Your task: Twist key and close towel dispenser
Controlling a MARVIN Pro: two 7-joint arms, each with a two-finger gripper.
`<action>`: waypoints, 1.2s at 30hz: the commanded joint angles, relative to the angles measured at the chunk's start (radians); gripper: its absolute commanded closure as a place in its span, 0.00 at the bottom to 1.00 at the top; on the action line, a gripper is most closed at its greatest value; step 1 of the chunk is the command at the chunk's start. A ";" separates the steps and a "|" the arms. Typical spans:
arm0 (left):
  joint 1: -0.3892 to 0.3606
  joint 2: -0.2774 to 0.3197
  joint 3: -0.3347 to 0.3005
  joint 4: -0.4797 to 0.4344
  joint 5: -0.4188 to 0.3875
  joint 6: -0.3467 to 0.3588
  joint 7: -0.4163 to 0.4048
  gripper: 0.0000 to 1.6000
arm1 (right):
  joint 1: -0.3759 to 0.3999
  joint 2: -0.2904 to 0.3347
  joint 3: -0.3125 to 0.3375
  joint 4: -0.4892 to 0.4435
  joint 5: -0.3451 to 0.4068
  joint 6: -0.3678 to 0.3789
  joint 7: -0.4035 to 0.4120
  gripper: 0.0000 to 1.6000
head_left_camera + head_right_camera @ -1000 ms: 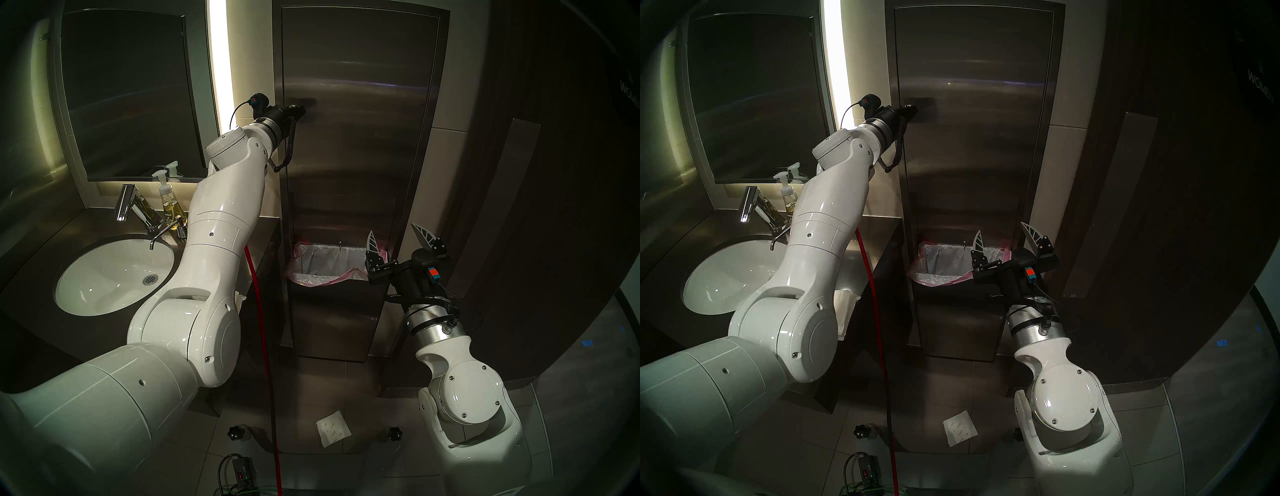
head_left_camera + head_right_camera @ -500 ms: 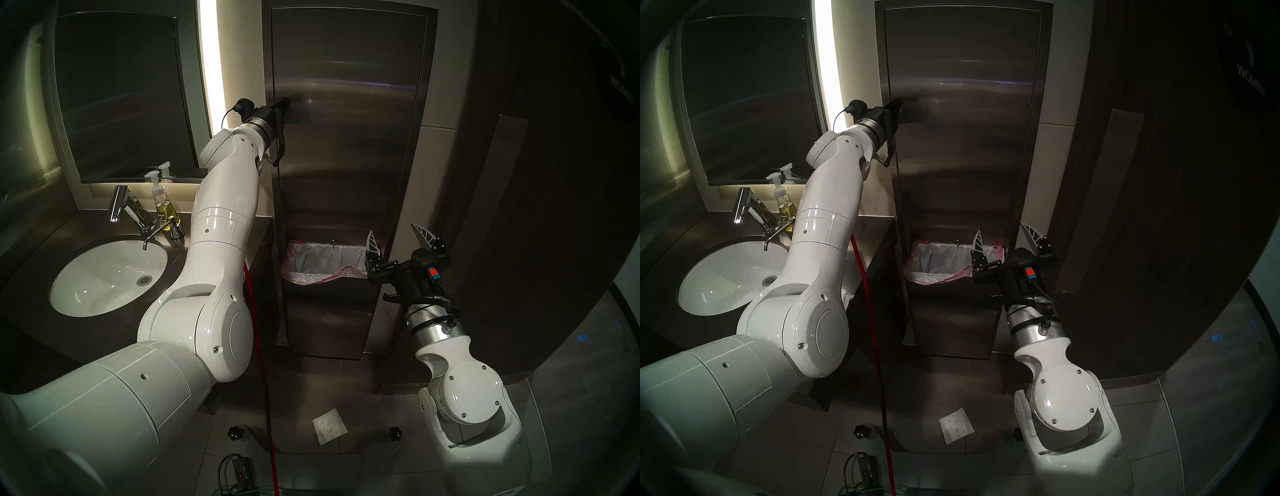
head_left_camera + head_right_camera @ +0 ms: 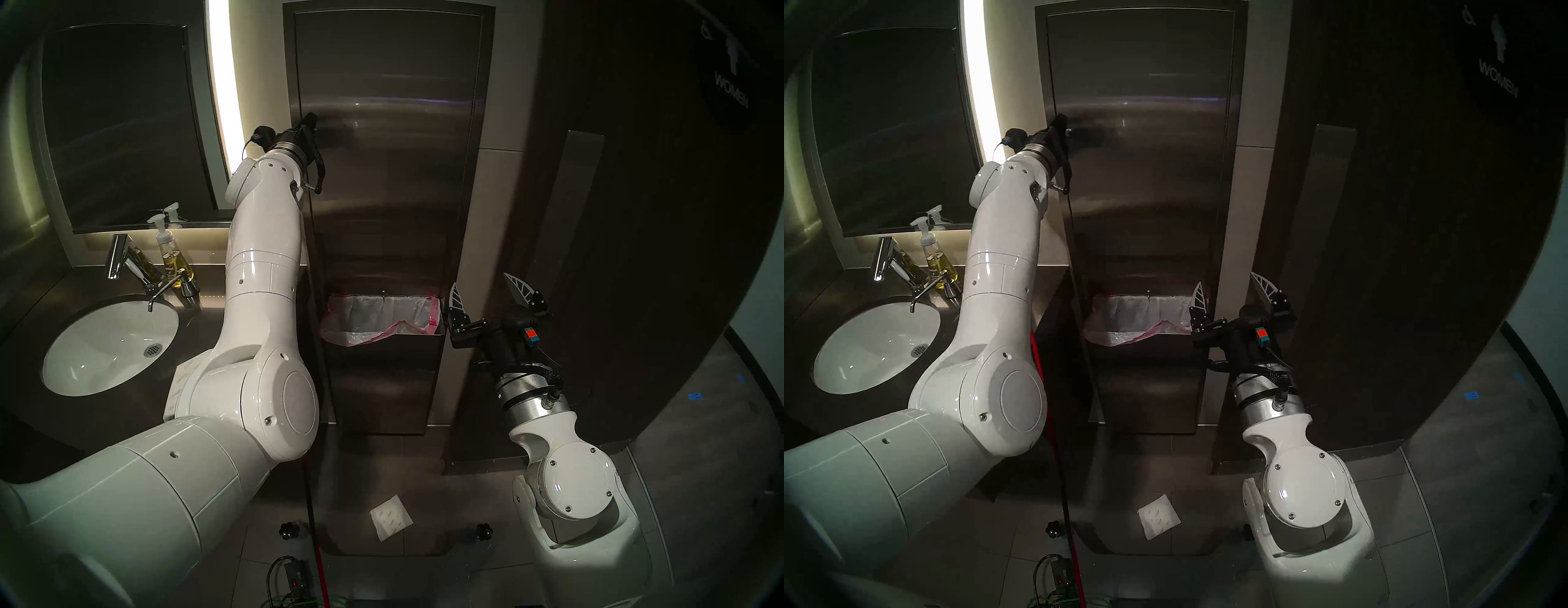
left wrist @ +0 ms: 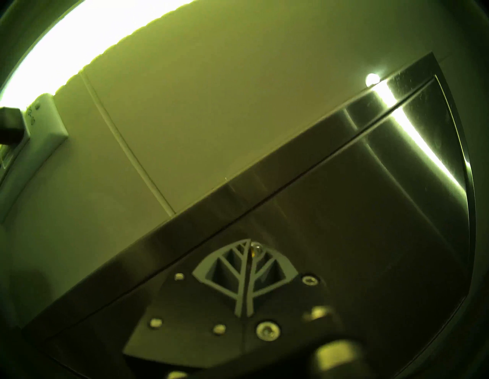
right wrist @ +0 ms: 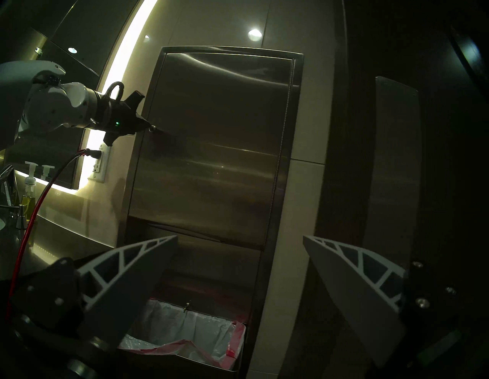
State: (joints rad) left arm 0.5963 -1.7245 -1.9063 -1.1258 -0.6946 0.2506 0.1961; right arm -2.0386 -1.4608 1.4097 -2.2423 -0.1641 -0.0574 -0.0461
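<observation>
My left tool (image 4: 250, 247) has its fingers pressed together on the key (image 4: 254, 252) in the lock at the left edge of the towel dispenser (image 3: 394, 178) door, above the far right corner of the desk (image 3: 85, 280). My right tool (image 3: 488, 293) hangs wide open, holding nothing, beside the bin liner (image 3: 373, 316).
</observation>
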 commanded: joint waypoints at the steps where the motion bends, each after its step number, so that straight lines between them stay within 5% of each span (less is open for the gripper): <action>1: -0.031 0.078 -0.105 -0.020 0.050 -0.111 0.130 1.00 | 0.007 0.000 0.001 -0.013 -0.001 -0.002 -0.001 0.00; 7: -0.063 0.049 -0.155 -0.025 0.119 -0.219 0.260 1.00 | 0.007 0.003 0.001 -0.015 0.000 0.000 -0.004 0.00; 9: -0.062 0.044 -0.126 -0.044 0.152 -0.240 0.289 1.00 | 0.007 0.004 0.000 -0.016 0.000 0.000 -0.004 0.00; 10: -0.051 0.063 -0.075 -0.051 0.179 -0.247 0.232 0.09 | 0.007 0.005 0.000 -0.016 0.001 0.000 -0.005 0.00; 12: -0.050 0.074 -0.039 -0.061 0.198 -0.222 0.204 0.00 | 0.007 0.005 0.000 -0.015 0.001 0.000 -0.005 0.00; 14: -0.067 0.066 0.035 -0.088 0.242 -0.192 0.149 0.00 | 0.007 0.006 -0.001 -0.012 0.002 -0.002 -0.006 0.00; 23: -0.040 0.020 0.122 -0.139 0.379 -0.176 0.041 0.00 | 0.007 0.009 -0.002 -0.009 0.004 -0.002 -0.009 0.00; 27: 0.036 0.049 0.227 -0.164 0.475 -0.178 -0.058 0.00 | 0.008 0.011 -0.003 -0.009 0.006 -0.002 -0.011 0.00; 29: 0.049 0.045 0.217 -0.163 0.494 -0.175 -0.053 0.00 | 0.008 0.011 -0.003 -0.008 0.006 -0.002 -0.011 0.00; 36: 0.176 0.148 0.336 -0.190 0.638 -0.192 -0.178 0.00 | 0.009 0.014 -0.004 -0.009 0.007 -0.002 -0.014 0.00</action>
State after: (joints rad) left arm 0.6684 -1.6631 -1.6674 -1.2844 -0.1563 0.0727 0.1058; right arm -2.0365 -1.4460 1.4041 -2.2390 -0.1558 -0.0575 -0.0596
